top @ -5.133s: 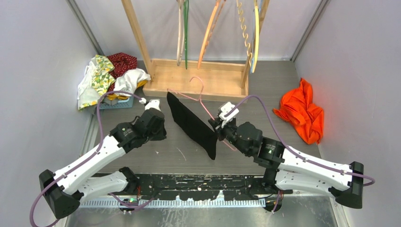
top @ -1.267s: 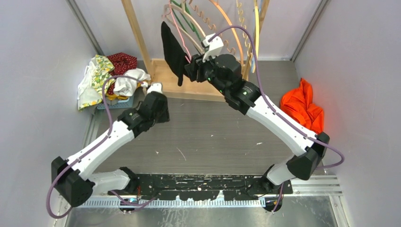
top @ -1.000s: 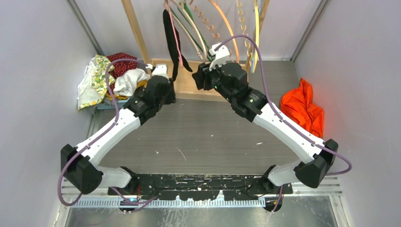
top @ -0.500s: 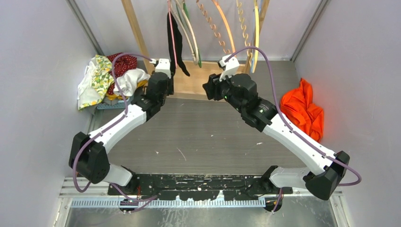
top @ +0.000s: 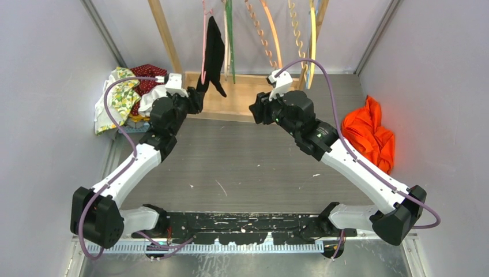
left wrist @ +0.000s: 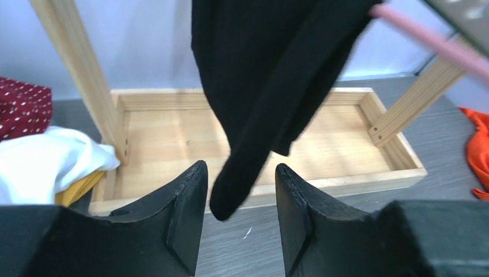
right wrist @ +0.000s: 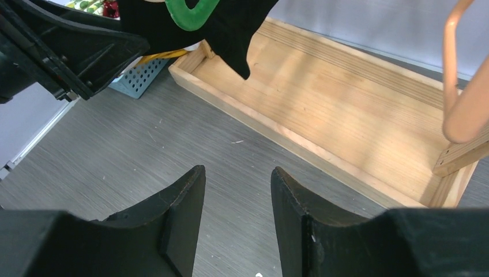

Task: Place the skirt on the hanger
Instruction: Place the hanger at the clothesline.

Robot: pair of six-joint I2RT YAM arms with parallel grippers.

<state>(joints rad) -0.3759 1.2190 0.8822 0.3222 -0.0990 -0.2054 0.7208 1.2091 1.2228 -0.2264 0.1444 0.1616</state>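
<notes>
The black skirt (top: 214,51) hangs on a pink hanger (top: 203,40) from the wooden rack (top: 242,101). It also shows in the left wrist view (left wrist: 271,81), where its lowest tip dangles just above and between my fingers, and the pink hanger (left wrist: 427,40) crosses the top right. My left gripper (top: 198,95) (left wrist: 241,173) is open just under the skirt's bottom corner, gripping nothing. My right gripper (top: 254,109) (right wrist: 237,173) is open and empty, right of the skirt (right wrist: 230,29), above the table in front of the rack base.
Other hangers hang on the rack: green (top: 229,34), orange (top: 271,29), yellow (top: 313,40). A pile of clothes (top: 135,92) in a blue basket lies at the back left. An orange garment (top: 369,135) lies at the right. The rack's wooden tray (right wrist: 357,109) is ahead.
The right gripper carried the skirt on its hanger up to the rack, let go and drew back. The left arm reached forward and swung left under the skirt; the skirt still sways.
</notes>
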